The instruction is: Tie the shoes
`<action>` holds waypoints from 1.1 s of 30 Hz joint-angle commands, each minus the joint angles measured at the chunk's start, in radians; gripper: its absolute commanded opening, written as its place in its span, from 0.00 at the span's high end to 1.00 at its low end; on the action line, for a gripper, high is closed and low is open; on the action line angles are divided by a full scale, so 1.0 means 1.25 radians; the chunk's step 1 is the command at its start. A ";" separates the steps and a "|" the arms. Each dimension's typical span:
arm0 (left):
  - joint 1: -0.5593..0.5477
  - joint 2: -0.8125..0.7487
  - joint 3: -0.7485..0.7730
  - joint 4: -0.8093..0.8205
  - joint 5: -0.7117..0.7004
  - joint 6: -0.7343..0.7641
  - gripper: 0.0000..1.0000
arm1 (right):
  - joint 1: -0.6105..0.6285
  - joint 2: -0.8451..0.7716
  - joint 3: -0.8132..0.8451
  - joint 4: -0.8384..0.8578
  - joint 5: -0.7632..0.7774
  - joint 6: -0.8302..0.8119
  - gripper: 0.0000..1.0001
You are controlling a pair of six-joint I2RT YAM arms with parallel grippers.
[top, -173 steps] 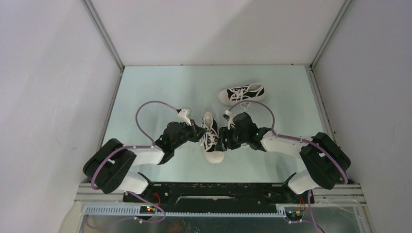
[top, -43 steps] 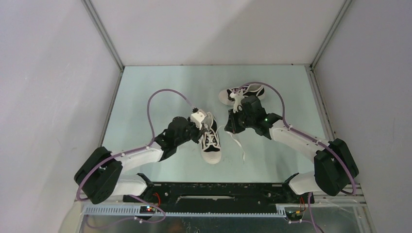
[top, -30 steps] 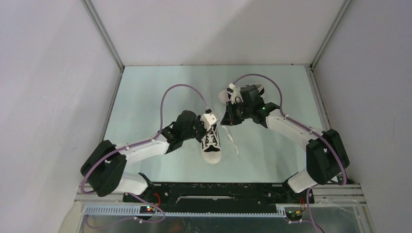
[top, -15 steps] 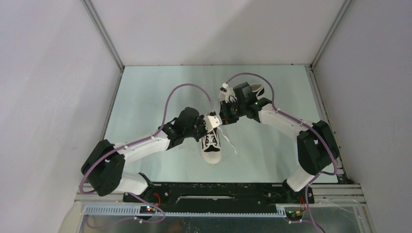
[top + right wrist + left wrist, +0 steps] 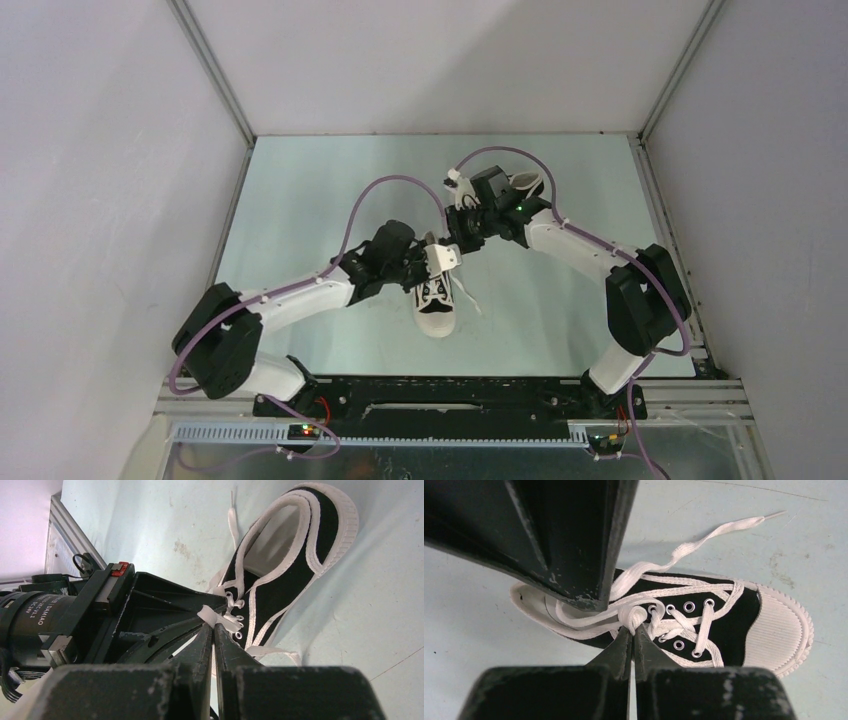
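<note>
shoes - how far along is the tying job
Done: the near shoe seems to have its laces crossed into a first knot at the top eyelets. In hand: the left gripper and right gripper are each shut on a strand there. Left: no bow shows yet, one lace end lies loose on the table, and the far shoe is mostly hidden, so its laces can't be judged.

Matt black canvas shoe (image 5: 736, 630), ribbed white rubber toe cap (image 5: 781, 630), flat woven white laces (image 5: 634, 614), scuffed pale-green table (image 5: 804, 545)
</note>
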 commanded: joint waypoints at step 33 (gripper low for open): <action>0.016 0.000 -0.015 0.126 0.038 -0.042 1.00 | 0.048 -0.017 -0.019 -0.060 -0.001 0.009 0.79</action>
